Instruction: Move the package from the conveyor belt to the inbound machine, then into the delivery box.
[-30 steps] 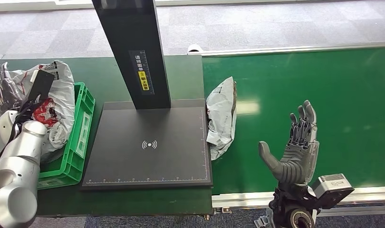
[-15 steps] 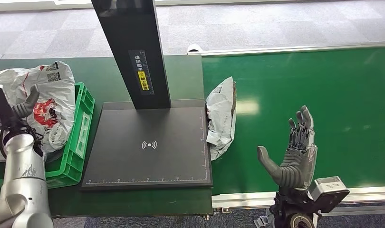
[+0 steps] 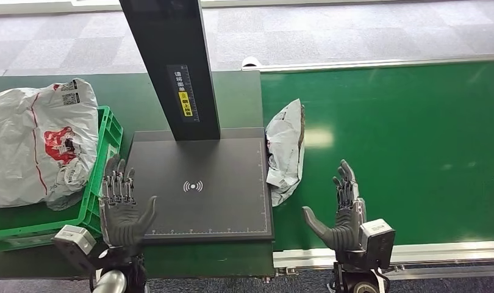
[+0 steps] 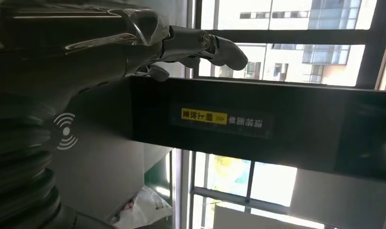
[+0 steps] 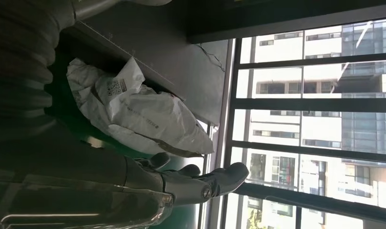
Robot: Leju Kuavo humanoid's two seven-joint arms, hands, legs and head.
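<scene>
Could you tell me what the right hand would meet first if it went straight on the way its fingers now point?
Probably nothing: the right hand points along bare conveyor belt, the white package lying off to its left.

Conveyor belt (image 3: 403,146): bright green, glossy, with a pale silver rim.
Package (image 3: 285,149): white-grey plastic, fine black print and a small black code patch.
Inbound machine (image 3: 196,183): matte black plate with a white wireless symbol and white ruler ticks along its edges; black column bearing a yellow label (image 3: 184,104) with dark characters.
Delivery box (image 3: 101,177): vivid green crate.
Bagged parcel (image 3: 40,143): white, red graphic, black codes.
Table (image 3: 132,97): dark green.
Floor (image 3: 330,30): grey carpet tiles.
Left robot hand (image 3: 122,207) and right robot hand (image 3: 342,210): dark grey.
</scene>
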